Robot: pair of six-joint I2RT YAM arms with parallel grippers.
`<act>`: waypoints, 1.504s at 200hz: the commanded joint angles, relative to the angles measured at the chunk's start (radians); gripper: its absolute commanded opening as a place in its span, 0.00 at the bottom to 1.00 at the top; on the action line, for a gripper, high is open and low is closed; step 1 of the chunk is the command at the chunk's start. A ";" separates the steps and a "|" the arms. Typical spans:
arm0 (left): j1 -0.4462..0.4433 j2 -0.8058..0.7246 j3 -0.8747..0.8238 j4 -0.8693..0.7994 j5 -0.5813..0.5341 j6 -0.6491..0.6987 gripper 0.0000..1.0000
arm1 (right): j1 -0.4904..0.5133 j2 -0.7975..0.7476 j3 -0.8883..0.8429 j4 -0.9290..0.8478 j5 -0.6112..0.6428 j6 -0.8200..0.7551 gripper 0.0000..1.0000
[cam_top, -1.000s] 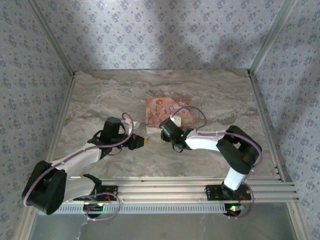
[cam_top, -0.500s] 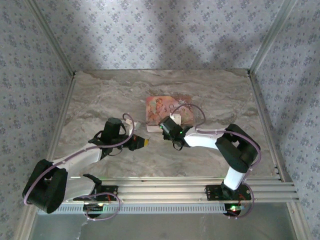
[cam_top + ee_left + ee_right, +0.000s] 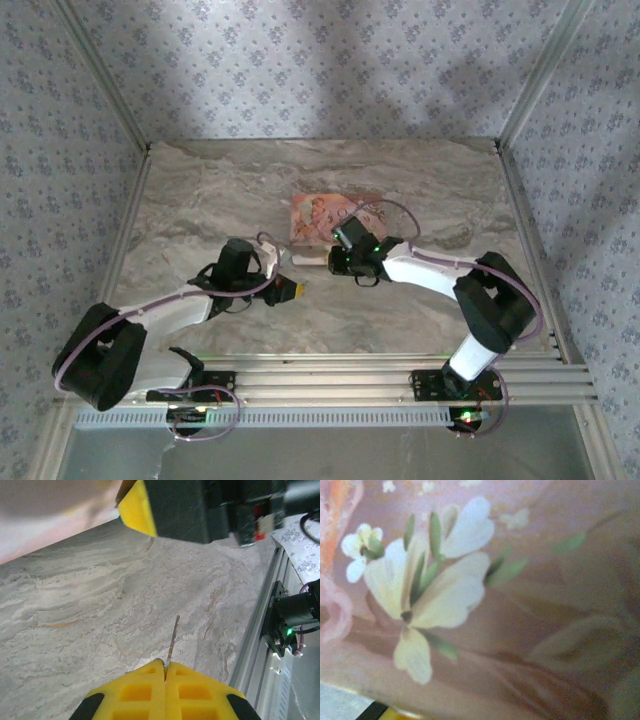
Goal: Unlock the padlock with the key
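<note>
Now left gripper (image 3: pixel 165 666) clamped on key (image 3: pixel 173 636), just beside box (image 3: pixel 320 213); right gripper (image 3: pixel 330 261) at box's near edge, cannot tell its state.

White link shells and black joint housings on left arm (image 3: pixel 165 312) and right arm (image 3: pixel 425 272), lilac cables (image 3: pixel 400 207) looped alongside, green lights (image 3: pixel 468 414) at the bases, yellow waffle-moulded pads (image 3: pixel 135 692) with black corners on the left gripper (image 3: pixel 165 664).

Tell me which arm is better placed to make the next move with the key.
Left. The left gripper is shut on the key, its blade pointing toward the right gripper, which sits at the near edge of the pink box; its grip is unclear.
</note>
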 commanded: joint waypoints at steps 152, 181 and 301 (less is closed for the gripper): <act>-0.065 0.084 -0.063 0.441 -0.118 0.002 0.00 | -0.120 -0.114 0.082 -0.048 -0.412 0.067 0.00; -0.087 0.095 -0.069 0.483 -0.166 0.005 0.00 | -0.127 -0.112 0.097 -0.054 -0.439 0.086 0.00; -0.098 0.237 -0.037 0.645 -0.158 -0.029 0.00 | -0.130 -0.112 0.111 -0.049 -0.460 0.118 0.00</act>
